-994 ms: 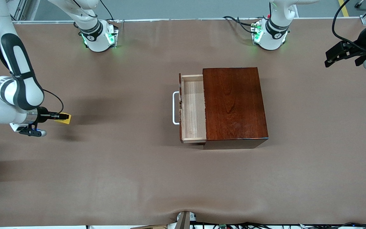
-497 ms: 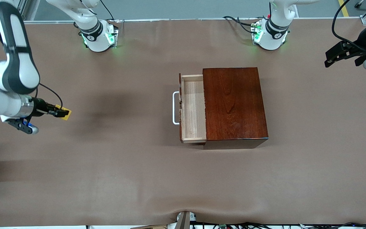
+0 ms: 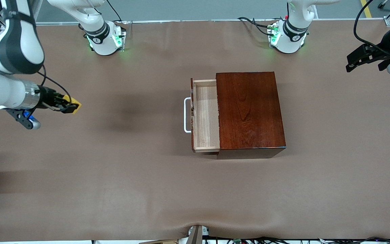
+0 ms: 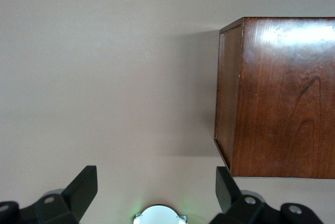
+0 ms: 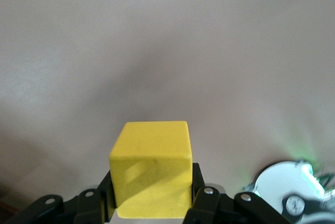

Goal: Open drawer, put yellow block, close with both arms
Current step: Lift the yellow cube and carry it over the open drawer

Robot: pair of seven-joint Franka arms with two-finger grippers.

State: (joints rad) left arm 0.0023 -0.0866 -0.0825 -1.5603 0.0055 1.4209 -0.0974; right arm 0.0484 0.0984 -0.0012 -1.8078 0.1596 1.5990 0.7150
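Even overhead light, soft shadows on the table (image 3: 147, 189), glare on the box (image 4: 293, 35).

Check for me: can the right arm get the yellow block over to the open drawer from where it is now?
Probably yes. The right claw is shut on the yellow block, up over bare table, and the drawer stands open with nothing between them.
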